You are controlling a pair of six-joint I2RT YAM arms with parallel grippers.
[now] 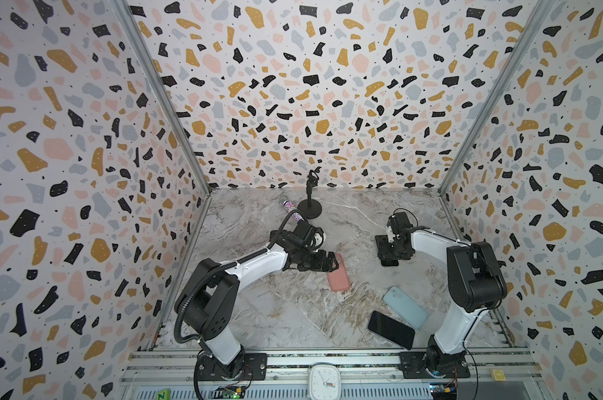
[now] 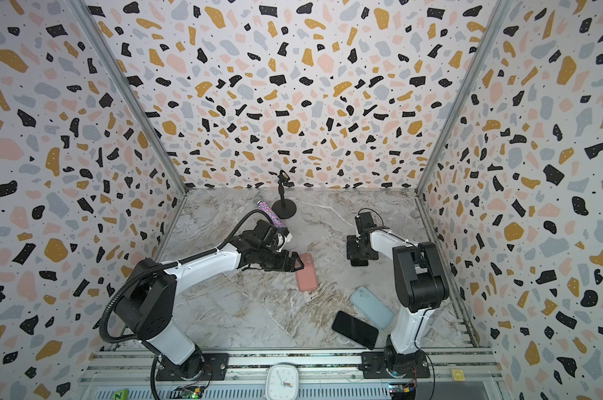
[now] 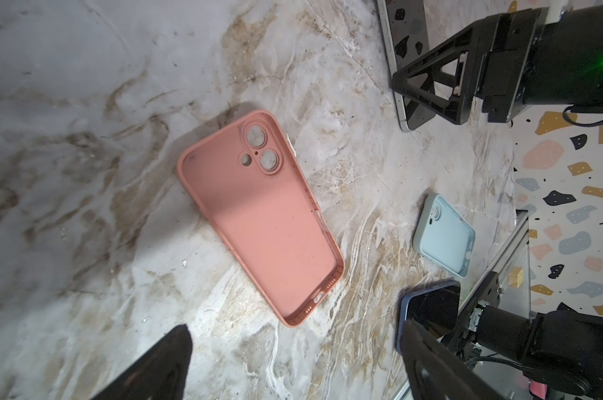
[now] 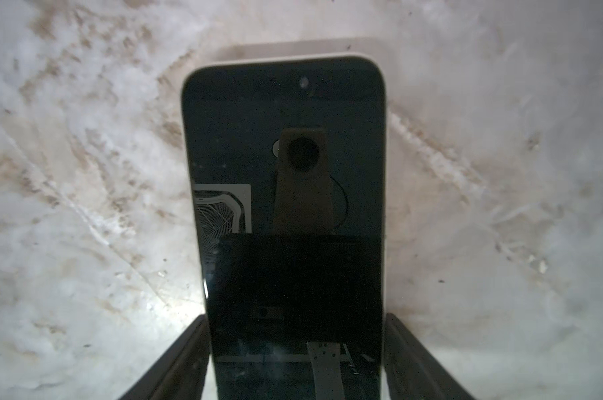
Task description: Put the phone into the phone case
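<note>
A pink phone case (image 1: 339,278) (image 3: 262,221) lies hollow side up in the middle of the marble table. My left gripper (image 1: 332,262) (image 3: 296,363) hangs open over the case's far end with nothing between its fingers. To the right a phone (image 4: 282,156) with a pale rim lies screen up, and only its near end (image 1: 390,262) and far left corner show under the arm in both top views. My right gripper (image 1: 388,251) (image 4: 296,346) is down over it. One finger (image 4: 189,346) rests against each long edge of the phone.
A light blue case (image 1: 405,306) lies hollow side up, and a second dark phone (image 1: 391,329) lies at the front right by the right arm's base. A black stand (image 1: 309,207) and a glittery microphone (image 1: 291,209) are at the back. A clock (image 1: 324,381) sits on the front rail.
</note>
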